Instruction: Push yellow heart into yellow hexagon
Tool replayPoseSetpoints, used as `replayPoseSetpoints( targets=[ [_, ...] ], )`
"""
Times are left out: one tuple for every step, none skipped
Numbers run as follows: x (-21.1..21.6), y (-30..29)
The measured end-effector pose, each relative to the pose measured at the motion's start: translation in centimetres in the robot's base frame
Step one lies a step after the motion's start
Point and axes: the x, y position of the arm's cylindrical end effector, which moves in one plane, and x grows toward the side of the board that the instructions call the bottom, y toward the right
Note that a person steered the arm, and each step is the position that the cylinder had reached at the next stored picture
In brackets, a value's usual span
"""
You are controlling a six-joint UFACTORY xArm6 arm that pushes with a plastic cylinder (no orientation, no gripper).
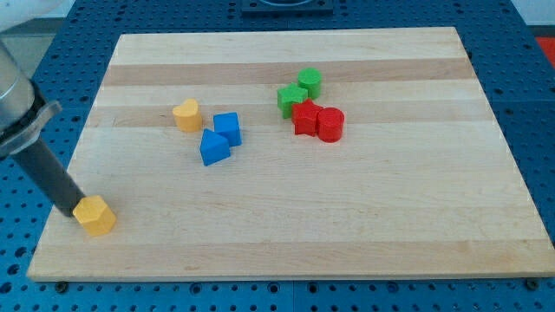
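The yellow heart lies on the wooden board at the upper left of centre. The yellow hexagon lies near the board's lower left corner. My tip is at the board's left edge, right against the hexagon's left side. It is far from the heart, which lies up and to the right of it.
A blue cube and a blue triangular block sit just right of the heart. A green star and green cylinder sit above a red star and red cylinder at upper centre-right.
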Motion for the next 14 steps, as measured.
replayPoseSetpoints(
  targets=[
    [2.0,-0.1],
    [2.1,-2.4],
    [-0.2,-3.6],
    [-6.8,-3.6],
    [-14.4,-2.8],
    [-20.1,-0.6],
    [-23.5,6.0],
    [-23.3,13.2],
    [-20.1,15.1],
    [-16.9,15.1],
    [-14.4,14.6],
    [-14.5,14.2],
    [-17.6,14.0],
    [-20.5,13.5]
  ],
)
